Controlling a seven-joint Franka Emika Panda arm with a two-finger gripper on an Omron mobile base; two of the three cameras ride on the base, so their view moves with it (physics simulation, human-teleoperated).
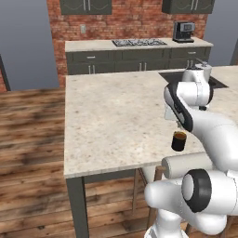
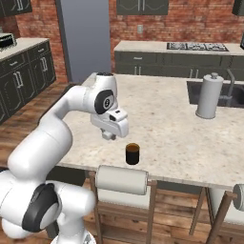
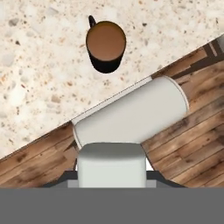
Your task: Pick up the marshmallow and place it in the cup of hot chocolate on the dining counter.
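A: Where was the gripper point(image 2: 109, 135) at that moment?

B: Left of centre in the right base view, hanging over the near part of the dining counter point(image 2: 167, 128), just left of and above the cup of hot chocolate point(image 2: 132, 154). In the left base view the arm's own elbow hid most of it, at right of centre.

A: Was it holding anything?

B: Yes. In the hand view a white, soft-edged block, the marshmallow point(image 3: 111, 165), sat at bottom centre, and the jaws were pinched in on it from both sides (only dark slivers of the tips showed beside it).

A: And the cup?

B: It stood upright on the counter near the front edge. In the hand view point(image 3: 106, 46) it lay at upper centre, brown liquid showing, handle pointing to the top of the frame. In the left base view point(image 1: 179, 141) it was at right of centre, beside the arm.

A: So the marshmallow was over the cup?

B: No, it was apart from it. Between them in the hand view lay the counter's edge and the pale cushion of a stool point(image 3: 131, 116), with wooden floor point(image 3: 192, 131) at lower right.

A: Anything else on the counter?

B: A tall pale cylinder point(image 2: 209, 96) at upper right of the right base view, next to the sink point(image 2: 217, 93), well apart from the cup.
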